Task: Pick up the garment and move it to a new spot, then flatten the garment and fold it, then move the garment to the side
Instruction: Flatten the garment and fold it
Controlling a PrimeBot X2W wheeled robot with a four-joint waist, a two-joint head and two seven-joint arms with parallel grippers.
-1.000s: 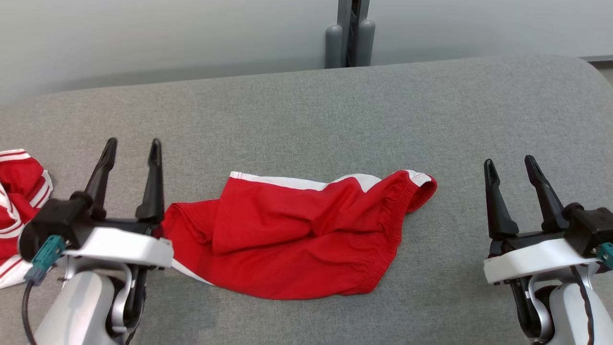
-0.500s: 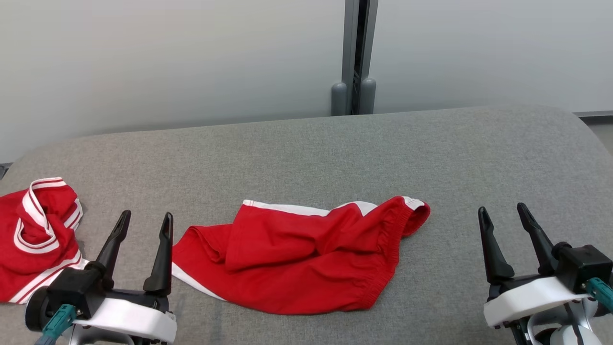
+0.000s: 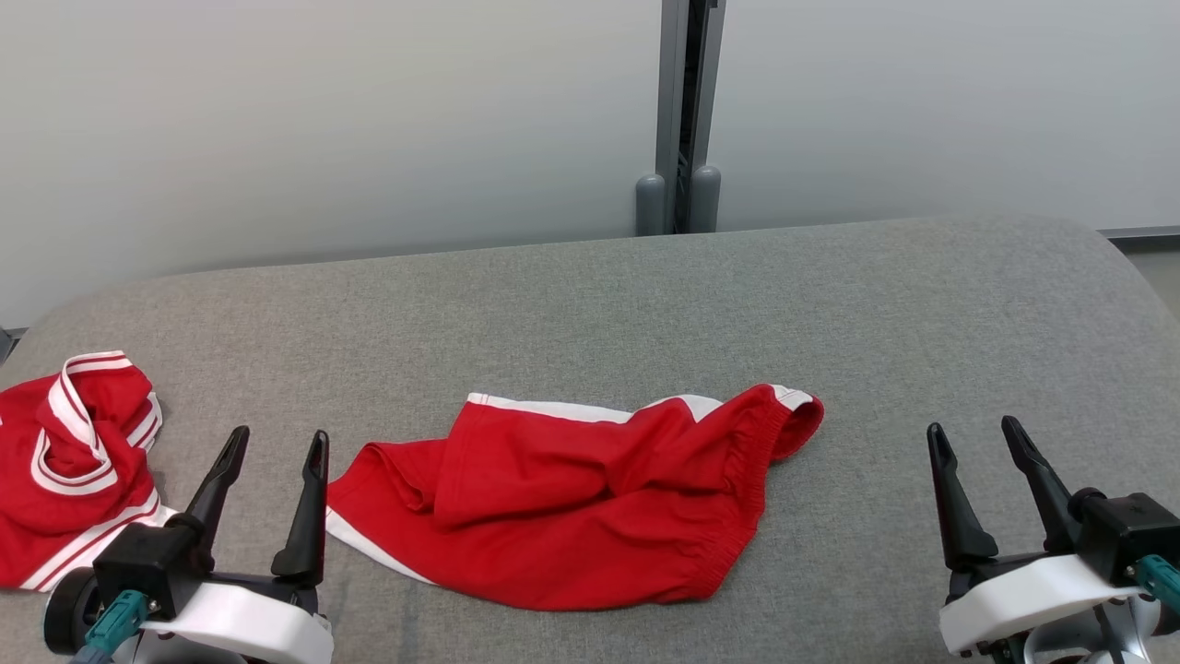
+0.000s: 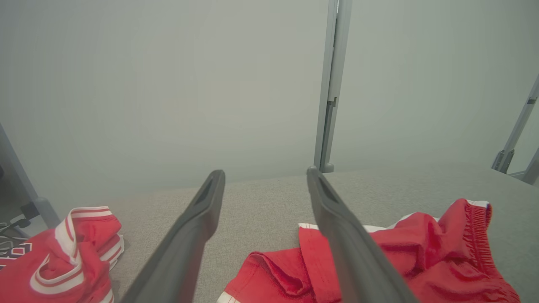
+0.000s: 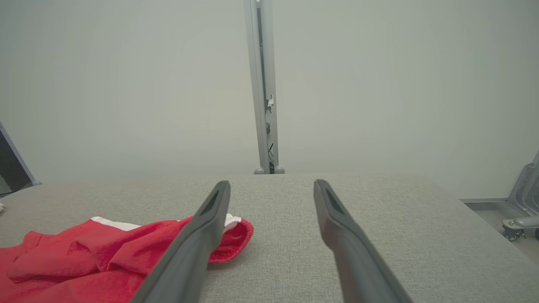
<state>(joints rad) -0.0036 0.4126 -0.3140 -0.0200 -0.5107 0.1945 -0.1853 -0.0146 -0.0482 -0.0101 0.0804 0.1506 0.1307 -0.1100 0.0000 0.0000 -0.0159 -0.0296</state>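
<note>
- Two garments, red shorts point(image 3: 572, 516) and shirt point(image 3: 74, 470), on gray cloth surface point(image 3: 645, 304); pale wall point(image 3: 323, 120) behind.
- Open and empty: left gripper point(image 3: 281, 433), right gripper point(image 3: 972, 425).
- Dark print point(image 4: 14, 252) on shirt: too blurred to read.

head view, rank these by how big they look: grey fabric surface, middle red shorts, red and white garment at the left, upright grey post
1. grey fabric surface
2. middle red shorts
3. red and white garment, though the picture's edge cuts it off
4. grey post, farther back, so its real size is unsure
</note>
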